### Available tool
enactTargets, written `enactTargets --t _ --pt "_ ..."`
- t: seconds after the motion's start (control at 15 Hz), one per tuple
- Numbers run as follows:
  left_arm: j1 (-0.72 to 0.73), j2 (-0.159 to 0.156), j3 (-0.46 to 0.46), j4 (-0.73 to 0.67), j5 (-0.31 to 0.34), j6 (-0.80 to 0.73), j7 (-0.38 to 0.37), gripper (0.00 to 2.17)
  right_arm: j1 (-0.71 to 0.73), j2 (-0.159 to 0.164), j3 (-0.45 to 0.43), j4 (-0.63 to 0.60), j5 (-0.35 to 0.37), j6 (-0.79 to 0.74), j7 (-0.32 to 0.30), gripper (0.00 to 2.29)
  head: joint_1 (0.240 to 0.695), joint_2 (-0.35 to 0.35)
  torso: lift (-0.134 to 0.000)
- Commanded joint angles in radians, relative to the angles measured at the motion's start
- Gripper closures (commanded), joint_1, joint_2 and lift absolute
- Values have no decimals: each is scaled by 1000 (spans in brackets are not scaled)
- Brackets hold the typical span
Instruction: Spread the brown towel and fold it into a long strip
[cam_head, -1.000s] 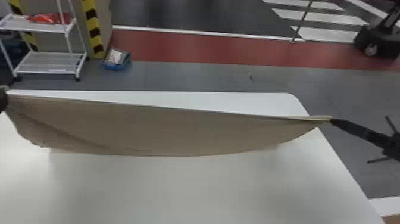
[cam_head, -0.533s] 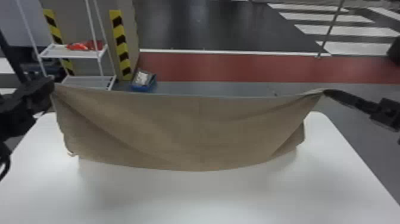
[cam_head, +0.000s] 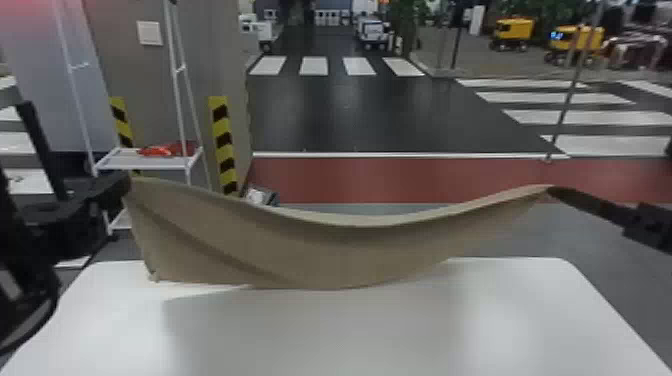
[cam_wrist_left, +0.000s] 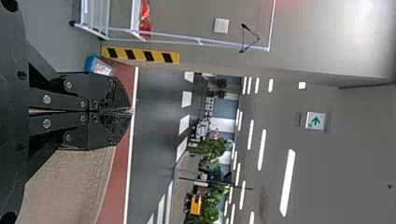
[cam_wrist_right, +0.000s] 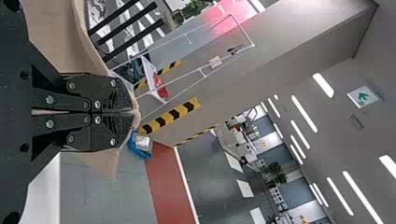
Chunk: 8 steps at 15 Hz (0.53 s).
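Stretched between both grippers, the brown towel (cam_head: 325, 255) hangs in the air in the head view, its top edge sagging mid-way and its lower edge near the table's far part. My left gripper (cam_head: 125, 184) is shut on its upper left corner; in the left wrist view the left gripper (cam_wrist_left: 128, 111) has its fingers together, with the towel (cam_wrist_left: 70, 186) beside them. At the upper right corner my right gripper (cam_head: 550, 191) is shut on the cloth. In the right wrist view the towel (cam_wrist_right: 56, 37) runs past the tips of the right gripper (cam_wrist_right: 133, 112).
A white table (cam_head: 350, 335) spreads below the towel. Behind it on the left stand a white wire shelf (cam_head: 130, 159) with a red item and a pillar with yellow-black stripes (cam_head: 223, 145). A small blue bin (cam_head: 260, 196) sits on the floor beyond.
The head view has tilted upward. The towel went from a taut sheet, its right end lower at first, to a sagging top edge, with both grippers holding its corners throughout.
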Motion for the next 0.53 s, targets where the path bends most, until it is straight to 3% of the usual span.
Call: enactTargets --t 0.0,0.13,0.27,0.33,0.47 --pt "84 -7 -10 -67 -8 -1 0 1420 160 -10 -29 -116 31 6 18 1477 441 -34 -123" --pt "164 -13 -32 -133 -69 -1 15 1420 266 -12 -63 -175 47 34 56 1477 488 -50 -123" --pt "260 -73 -38 -193 -156 -59 18 1420 343 -32 -95 -204 80 67 98 1477 564 -74 -123" --pt "317 -105 -33 -215 -163 -68 17 1420 367 -43 -107 -194 89 83 125 1477 589 -84 -123" --pt "415 -119 -32 -242 -167 -124 17 1420 407 -52 -143 -187 89 113 168 1477 636 -105 -123"
